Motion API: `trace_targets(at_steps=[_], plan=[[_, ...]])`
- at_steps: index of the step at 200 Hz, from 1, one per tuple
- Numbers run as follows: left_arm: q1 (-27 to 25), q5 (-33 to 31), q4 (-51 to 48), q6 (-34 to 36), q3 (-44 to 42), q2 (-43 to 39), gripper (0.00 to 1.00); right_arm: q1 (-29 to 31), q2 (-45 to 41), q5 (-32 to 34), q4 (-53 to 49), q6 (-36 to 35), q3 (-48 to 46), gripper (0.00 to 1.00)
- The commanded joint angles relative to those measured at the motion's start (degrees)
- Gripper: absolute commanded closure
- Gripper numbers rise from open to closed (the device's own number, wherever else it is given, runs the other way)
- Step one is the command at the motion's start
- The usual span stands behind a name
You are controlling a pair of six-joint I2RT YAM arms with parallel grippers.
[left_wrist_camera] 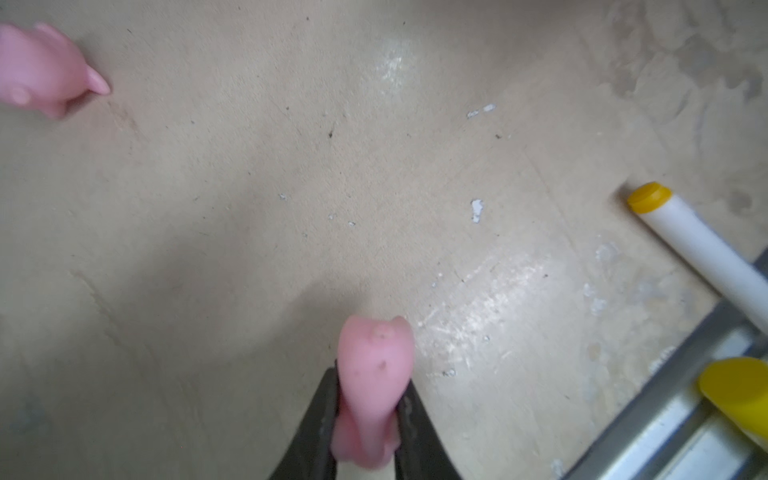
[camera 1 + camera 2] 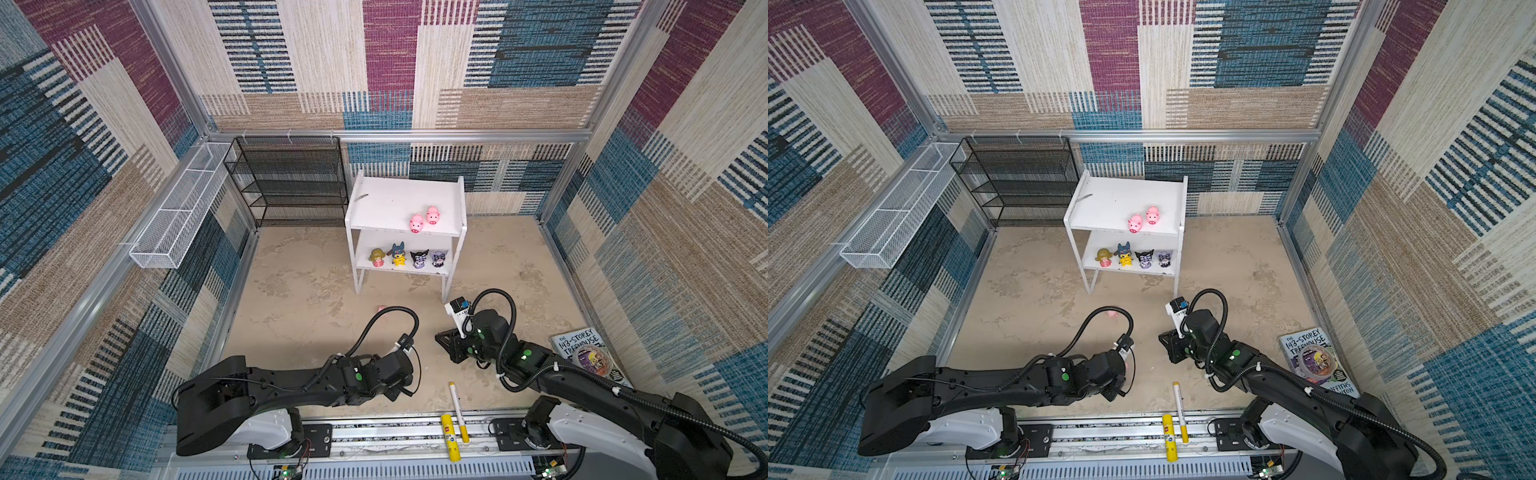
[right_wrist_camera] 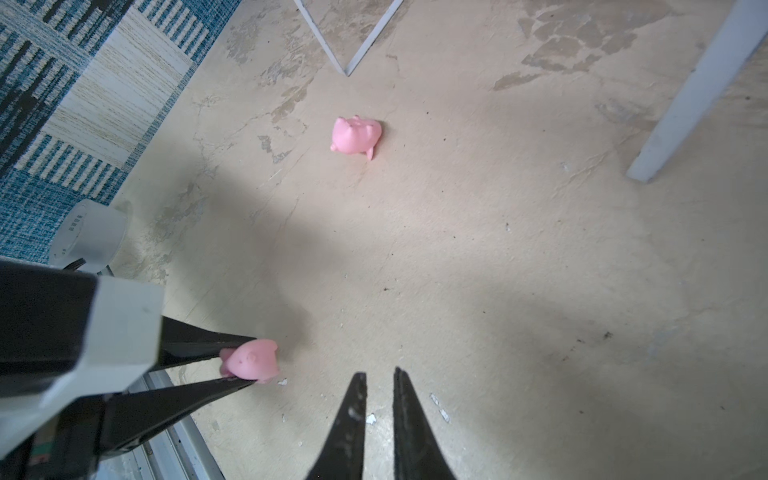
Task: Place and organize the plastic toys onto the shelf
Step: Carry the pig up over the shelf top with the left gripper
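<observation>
Squeezed between the black left fingers point(image 1: 316, 424), a soft pink plastic pig point(image 1: 374, 374) is clamped tight, close to the tan surface point(image 1: 291, 187) near its front edge. Just beside them, the right fingers point(image 3: 355, 415) are drawn almost together and hold nothing. Another pink pig point(image 3: 356, 135) lies on the surface in front of the white two-tier shelf point(image 2: 405, 195). Two more pink pigs point(image 2: 417, 223) stand at the right front of its top board. A blond-haired pink doll point(image 2: 377, 257), a yellow figure with blue hood point(image 2: 398, 254) and two black-and-purple big-eared figures point(image 2: 419, 259) line the lower board.
</observation>
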Motion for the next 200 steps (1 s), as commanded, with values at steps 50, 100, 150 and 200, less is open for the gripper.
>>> trace_targets(at_steps=[50,100,150,200], plan=[[3.6,-5.2,-27.9,9.2,23.8,-9.8,0.73,-0.2,-3.3,0.0,-5.3,-3.0,3.4,0.83],[15.7,-3.2,-46.0,16.8,56.0,1.2,0.72,-0.1,-6.3,-2.1,-5.4,-2.8,2.8,0.82],[22.0,-2.1,-54.4,18.8,83.6,15.5,0.70,-0.1,-7.6,-3.1,-5.2,-2.8,2.6,0.82],[24.8,-1.0,-54.3,18.1,97.4,25.6,0.70,-0.1,-8.3,-4.8,-5.3,-2.7,2.5,0.82]])
